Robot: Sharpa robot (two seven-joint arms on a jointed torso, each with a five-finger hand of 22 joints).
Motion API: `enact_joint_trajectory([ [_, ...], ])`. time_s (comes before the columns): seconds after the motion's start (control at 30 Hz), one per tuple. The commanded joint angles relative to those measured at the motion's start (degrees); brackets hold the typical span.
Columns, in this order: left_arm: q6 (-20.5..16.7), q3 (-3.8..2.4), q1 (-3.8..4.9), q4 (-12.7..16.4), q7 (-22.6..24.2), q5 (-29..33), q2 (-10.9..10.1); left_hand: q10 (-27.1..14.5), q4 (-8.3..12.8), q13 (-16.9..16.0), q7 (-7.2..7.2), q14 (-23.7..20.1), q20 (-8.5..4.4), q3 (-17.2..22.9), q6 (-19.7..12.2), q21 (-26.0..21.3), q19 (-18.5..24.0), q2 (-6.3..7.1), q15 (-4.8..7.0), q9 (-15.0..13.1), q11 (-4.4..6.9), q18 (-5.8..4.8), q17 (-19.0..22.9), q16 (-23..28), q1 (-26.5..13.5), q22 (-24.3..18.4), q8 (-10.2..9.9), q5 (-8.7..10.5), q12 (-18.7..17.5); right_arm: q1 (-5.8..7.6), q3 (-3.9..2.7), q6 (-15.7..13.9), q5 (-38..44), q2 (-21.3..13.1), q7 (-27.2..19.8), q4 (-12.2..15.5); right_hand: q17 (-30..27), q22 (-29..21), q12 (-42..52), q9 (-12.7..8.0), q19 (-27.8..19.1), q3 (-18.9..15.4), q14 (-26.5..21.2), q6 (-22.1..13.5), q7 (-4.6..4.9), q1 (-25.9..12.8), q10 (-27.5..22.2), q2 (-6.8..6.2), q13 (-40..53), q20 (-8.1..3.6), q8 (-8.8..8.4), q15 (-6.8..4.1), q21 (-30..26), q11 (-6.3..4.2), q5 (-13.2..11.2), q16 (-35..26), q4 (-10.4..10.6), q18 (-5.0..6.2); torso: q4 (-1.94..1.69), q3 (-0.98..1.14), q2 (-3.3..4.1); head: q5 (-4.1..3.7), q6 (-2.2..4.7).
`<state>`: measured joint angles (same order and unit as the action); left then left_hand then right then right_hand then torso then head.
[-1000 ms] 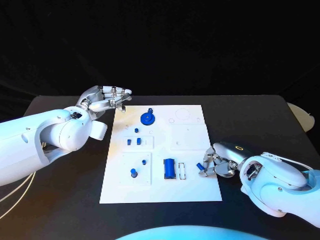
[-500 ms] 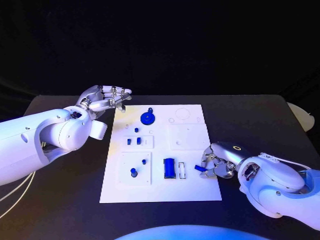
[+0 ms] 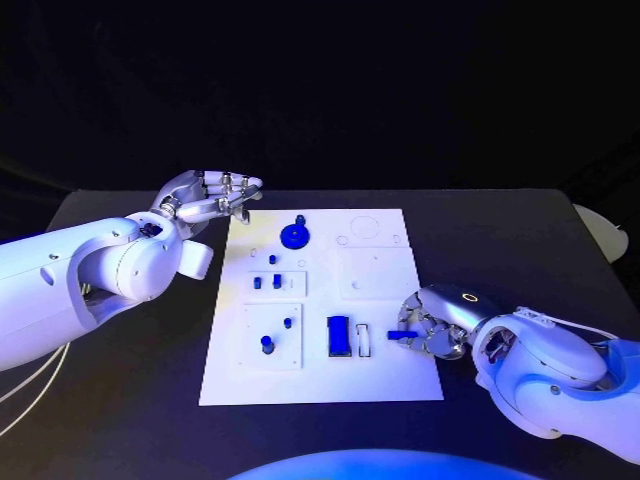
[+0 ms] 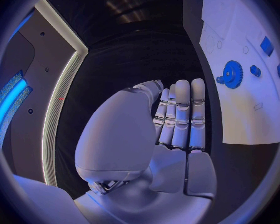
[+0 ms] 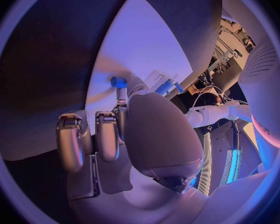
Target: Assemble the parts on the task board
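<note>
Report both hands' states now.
Left hand: holds nothing, fingers together, beside the task board.
Right hand: pinches a small blue part over the board.

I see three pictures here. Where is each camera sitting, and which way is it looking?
Head view: on the robot's head, looking down at the task board, both arms showing.
Left wrist view: behind the left hand, facing the board's blue gear.
Right wrist view: behind the right hand, which pinches a small blue part.
The gear also shows in the head view.

Lab — black-draped table (image 3: 147, 215), robot arms
</note>
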<state>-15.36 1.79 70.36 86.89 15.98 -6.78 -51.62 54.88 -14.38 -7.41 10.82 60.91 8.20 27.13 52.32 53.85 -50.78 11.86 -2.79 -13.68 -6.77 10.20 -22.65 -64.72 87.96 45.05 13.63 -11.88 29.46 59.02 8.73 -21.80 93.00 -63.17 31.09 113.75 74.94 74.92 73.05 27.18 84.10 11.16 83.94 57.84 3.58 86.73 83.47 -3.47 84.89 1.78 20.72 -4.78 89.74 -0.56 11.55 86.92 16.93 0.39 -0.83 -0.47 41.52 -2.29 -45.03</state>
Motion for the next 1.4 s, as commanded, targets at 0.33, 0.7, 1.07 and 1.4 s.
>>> enact_joint_trajectory([
  [0.33,0.78,-0.04,0.02,0.18,0.23,0.12,0.00,-0.29,0.12,-0.09,-0.01,0.41,0.09,0.31,-0.27,-0.36,-0.42,-0.10,0.08,-0.06,-0.05,0.36,0.09,0.20,-0.45,-0.06,0.03,0.23,0.34,-0.35,0.38,3.50,-0.92,-0.06,0.73,-0.48,7.96,15.08,0.67,3.67,5.90,34.23,4.62,1.49,0.42,-13.70,0.72,-3.28,-4.24,0.41,1.95,0.69,0.26,0.07,-2.83,0.05,-8.36,-0.39,0.08,0.05,0.00,0.16,0.00],
  [0.7,0.90,-0.03,0.02,0.20,0.07,0.11,0.00,-0.29,0.12,-0.09,-0.01,0.41,0.09,0.31,-0.27,-0.36,-0.42,-0.10,0.08,-0.06,-0.05,0.36,0.09,0.20,-0.45,-0.06,0.03,0.23,0.34,0.60,0.28,-0.99,-1.82,0.31,0.70,0.76,8.30,15.08,1.67,4.78,5.90,33.80,4.71,1.36,0.23,-16.50,1.19,-5.28,-3.57,0.35,2.70,0.60,0.26,-0.06,-2.77,0.19,-10.47,-0.39,0.00,0.02,0.04,0.17,0.14],
  [1.07,1.05,-0.03,0.02,0.27,-0.09,0.03,0.09,-0.31,0.19,-0.09,-0.01,0.40,0.09,0.34,-0.30,-0.37,-0.42,-0.06,0.09,-0.06,-0.05,0.36,0.10,0.21,-0.41,-0.07,0.02,0.23,0.34,1.35,0.23,-4.76,-6.98,3.11,0.25,1.34,8.20,15.08,1.49,5.38,5.90,32.79,4.69,0.96,0.10,-17.62,1.15,-5.98,-3.62,0.30,3.02,0.53,0.26,-0.14,-3.83,0.14,-11.05,-0.39,-0.07,-0.05,-0.01,0.17,0.12],
  [1.4,1.11,-0.03,0.02,0.44,-0.24,-0.02,0.00,-0.34,0.24,-0.08,0.00,0.39,0.09,0.37,-0.33,-0.38,-0.43,-0.03,0.09,-0.06,-0.06,0.36,0.11,0.23,-0.40,-0.07,0.02,0.23,0.34,1.41,0.22,-2.74,-10.96,4.66,0.60,0.60,8.40,15.08,2.03,6.05,5.90,30.99,4.74,0.96,-0.16,-19.24,1.38,-6.49,-3.26,0.20,3.54,0.40,0.26,-0.33,-3.17,0.21,-10.86,-0.39,-0.01,-0.08,-0.01,0.24,0.02],
])
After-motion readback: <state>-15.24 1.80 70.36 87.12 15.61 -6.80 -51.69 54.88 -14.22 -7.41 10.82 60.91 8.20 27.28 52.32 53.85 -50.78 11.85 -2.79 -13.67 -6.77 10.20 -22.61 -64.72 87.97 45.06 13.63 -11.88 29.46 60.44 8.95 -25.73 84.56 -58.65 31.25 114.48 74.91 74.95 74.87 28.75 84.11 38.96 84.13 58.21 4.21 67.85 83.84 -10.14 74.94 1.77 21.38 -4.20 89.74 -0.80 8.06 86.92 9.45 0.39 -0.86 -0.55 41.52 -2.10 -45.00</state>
